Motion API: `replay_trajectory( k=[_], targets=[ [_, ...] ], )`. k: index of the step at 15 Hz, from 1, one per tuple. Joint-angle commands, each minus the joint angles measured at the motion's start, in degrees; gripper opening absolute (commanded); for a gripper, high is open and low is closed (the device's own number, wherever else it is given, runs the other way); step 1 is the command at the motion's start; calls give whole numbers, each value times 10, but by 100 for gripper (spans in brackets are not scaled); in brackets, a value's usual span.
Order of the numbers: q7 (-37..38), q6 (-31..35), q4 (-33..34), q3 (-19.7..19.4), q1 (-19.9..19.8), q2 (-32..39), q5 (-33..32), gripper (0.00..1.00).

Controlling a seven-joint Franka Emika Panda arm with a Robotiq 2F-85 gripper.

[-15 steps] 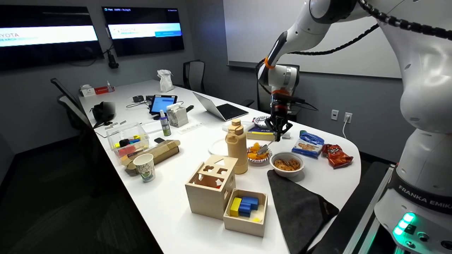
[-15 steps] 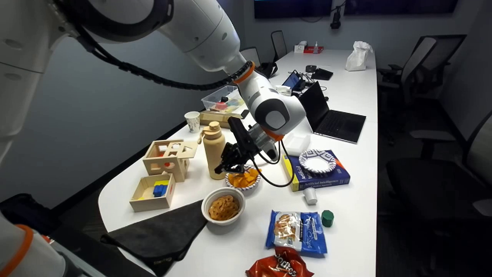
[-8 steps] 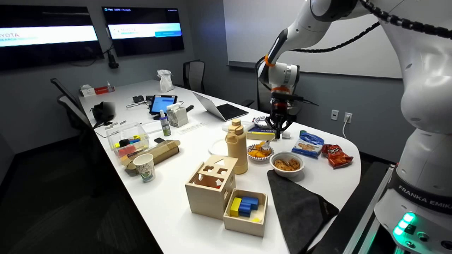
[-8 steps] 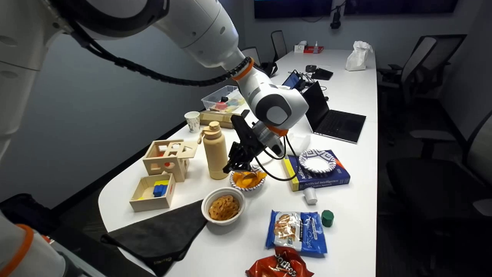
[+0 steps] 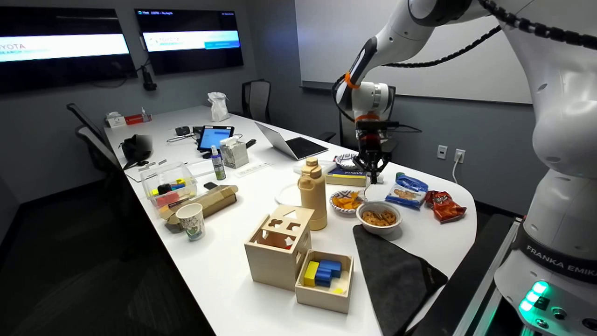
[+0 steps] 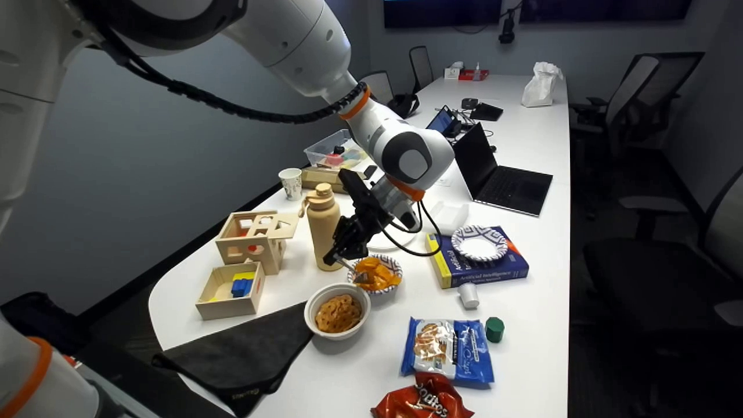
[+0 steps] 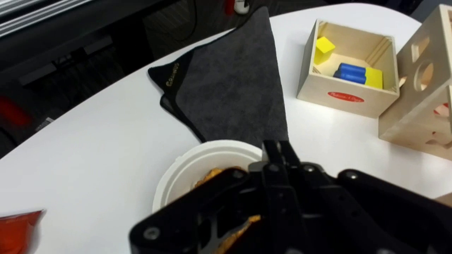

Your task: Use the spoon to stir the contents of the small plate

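The small plate (image 5: pixel 347 210) has a pale patterned rim and holds orange chips; it shows in both exterior views (image 6: pixel 396 268). My gripper (image 5: pixel 373 179) is above its edge, fingertips pointing down, and also shows in the other angle (image 6: pixel 331 257). The fingers are shut on the handle of a metal spoon (image 6: pixel 361 277). The spoon slants down from the fingertips, its head at the chips near the rim. In the wrist view the closed fingertips (image 7: pixel 280 144) have a thin pale sliver between them. The plate and spoon head are hidden there behind the gripper.
A white bowl of pretzels (image 5: pixel 378 227) stands close beside the plate. A tan bottle (image 5: pixel 313 196) stands on the plate's opposite side. A book (image 6: pixel 482 267) with a patterned dish (image 6: pixel 479 249), a blue packet (image 6: pixel 447 351), a red packet (image 6: pixel 426 400) and a dark cloth (image 6: pixel 244 354) lie around.
The gripper shifts slightly and the spoon head moves across the chips toward the rim near the white bowl. The small plate has slid a little away from the bottle.
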Motion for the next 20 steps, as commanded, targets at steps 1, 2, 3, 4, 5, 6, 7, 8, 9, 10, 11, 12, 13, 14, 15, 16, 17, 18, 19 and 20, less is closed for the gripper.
replay_trajectory(
  k=[1, 2, 3, 4, 5, 6, 7, 8, 9, 10, 11, 12, 13, 14, 15, 16, 17, 18, 19, 20],
  targets=[
    [-14, -59, 7, 8, 4, -4, -13, 1],
    [-19, -63, 10, 10, 5, -2, -10, 1],
    [-26, -65, 11, 13, 5, -2, -7, 1],
    [-29, -58, 10, 14, 6, -2, -6, 1],
    [-28, -46, 9, 14, 9, -5, -6, 1],
    [-27, -39, 7, 13, 11, -7, -7, 1],
    [-26, -32, 7, 13, 13, -8, -8, 1],
    [-24, -19, 6, 12, 16, -10, -8, 1],
    [-23, -9, 5, 12, 18, -10, -8, 1],
    [-22, 0, 5, 12, 20, -10, -8, 1],
    [-21, 9, 5, 13, 21, -10, -8, 1],
    [-19, 18, 5, 13, 23, -11, -8, 1],
    [-16, 25, 5, 12, 25, -11, -10, 1],
    [-13, 34, 3, 11, 27, -14, -12, 1],
    [-6, 41, 0, 9, 29, -16, -15, 1],
    [-1, 46, -1, 6, 30, -19, -19, 1],
    [9, 51, -5, 2, 33, -23, -25, 1],
    [19, 55, -7, -2, 35, -27, -32, 1],
    [30, 54, -9, -6, 37, -30, -42, 1],
    [43, 50, -9, -11, 39, -33, -54, 1]
  ],
)
